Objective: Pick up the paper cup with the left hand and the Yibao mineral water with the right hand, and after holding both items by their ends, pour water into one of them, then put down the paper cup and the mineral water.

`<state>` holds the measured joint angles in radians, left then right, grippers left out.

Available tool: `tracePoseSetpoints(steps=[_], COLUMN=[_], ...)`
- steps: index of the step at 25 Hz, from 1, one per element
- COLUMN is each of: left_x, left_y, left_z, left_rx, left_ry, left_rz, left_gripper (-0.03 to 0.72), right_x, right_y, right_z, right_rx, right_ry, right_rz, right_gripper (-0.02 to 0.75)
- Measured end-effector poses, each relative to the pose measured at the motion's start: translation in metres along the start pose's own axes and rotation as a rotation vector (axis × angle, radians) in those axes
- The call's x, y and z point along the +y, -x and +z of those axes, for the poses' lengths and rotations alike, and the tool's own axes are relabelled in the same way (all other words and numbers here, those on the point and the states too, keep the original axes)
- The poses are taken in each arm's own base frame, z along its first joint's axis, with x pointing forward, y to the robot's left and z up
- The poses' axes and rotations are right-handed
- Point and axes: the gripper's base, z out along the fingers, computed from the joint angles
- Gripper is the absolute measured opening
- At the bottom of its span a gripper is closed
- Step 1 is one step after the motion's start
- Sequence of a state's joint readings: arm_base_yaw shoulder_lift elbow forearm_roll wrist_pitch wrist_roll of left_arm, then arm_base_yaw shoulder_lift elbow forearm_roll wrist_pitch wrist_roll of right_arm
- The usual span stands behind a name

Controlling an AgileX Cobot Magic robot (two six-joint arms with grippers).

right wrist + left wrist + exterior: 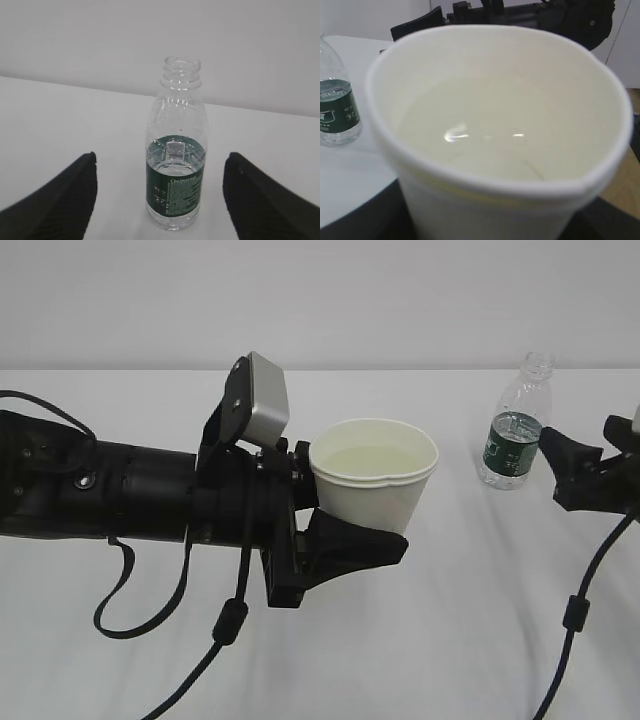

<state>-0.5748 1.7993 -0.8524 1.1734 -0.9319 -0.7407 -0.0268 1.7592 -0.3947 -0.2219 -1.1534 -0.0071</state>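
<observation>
My left gripper [365,515] is shut on the white paper cup [372,480] and holds it upright by its side. The cup has water inside and fills the left wrist view [500,125]; its base is hidden behind the near finger [355,545]. The Yibao mineral water bottle [515,435] stands upright and uncapped on the white table, partly full. My right gripper [565,470] is open and empty just right of the bottle. In the right wrist view the bottle [176,170] stands a little beyond the gripper [161,165], centred between the wide-apart fingers [60,200], untouched.
The white table [470,620] spreads all round, with a pale wall behind. Black cables [225,625] hang from the left arm over the near table, and another cable [572,620] hangs from the right arm. The bottle also shows in the left wrist view [337,107].
</observation>
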Motion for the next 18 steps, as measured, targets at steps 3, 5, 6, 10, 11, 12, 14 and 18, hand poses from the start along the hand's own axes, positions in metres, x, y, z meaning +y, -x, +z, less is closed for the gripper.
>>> tracePoseSetpoints(steps=[3,5,6,10,11,12,14,18], left_x=[0.000,0.000,0.000,0.000,0.000,0.000,-0.001,-0.001], left_y=[0.000,0.000,0.000,0.000,0.000,0.000,0.001,0.002], left_z=[0.000,0.000,0.000,0.000,0.000,0.000,0.000,0.000], left_rx=[0.000,0.000,0.000,-0.002,-0.002,-0.004,-0.008,-0.018], left_ry=[0.000,0.000,0.000,-0.002,-0.002,-0.003,-0.007,-0.016], left_rz=[0.000,0.000,0.000,0.000,0.000,0.000,0.000,0.000], left_gripper=[0.457,0.457,0.457,0.457,0.457,0.457,0.457,0.457], right_x=[0.000,0.001,0.001,0.001,0.001,0.001,0.002,0.001], right_y=[0.003,0.006,0.008,0.012,0.014,0.016,0.019,0.027], right_z=[-0.005,-0.009,-0.010,-0.017,-0.018,-0.019,-0.022,-0.027], right_rx=[-0.008,-0.016,-0.022,-0.036,-0.044,-0.051,-0.060,-0.069], right_ry=[-0.004,-0.008,-0.009,-0.013,-0.014,-0.016,-0.017,-0.023], right_rz=[0.000,0.000,-0.001,-0.003,-0.005,-0.006,-0.007,-0.015], right_gripper=[0.594,0.594,0.594,0.594,0.594,0.594,0.593,0.593])
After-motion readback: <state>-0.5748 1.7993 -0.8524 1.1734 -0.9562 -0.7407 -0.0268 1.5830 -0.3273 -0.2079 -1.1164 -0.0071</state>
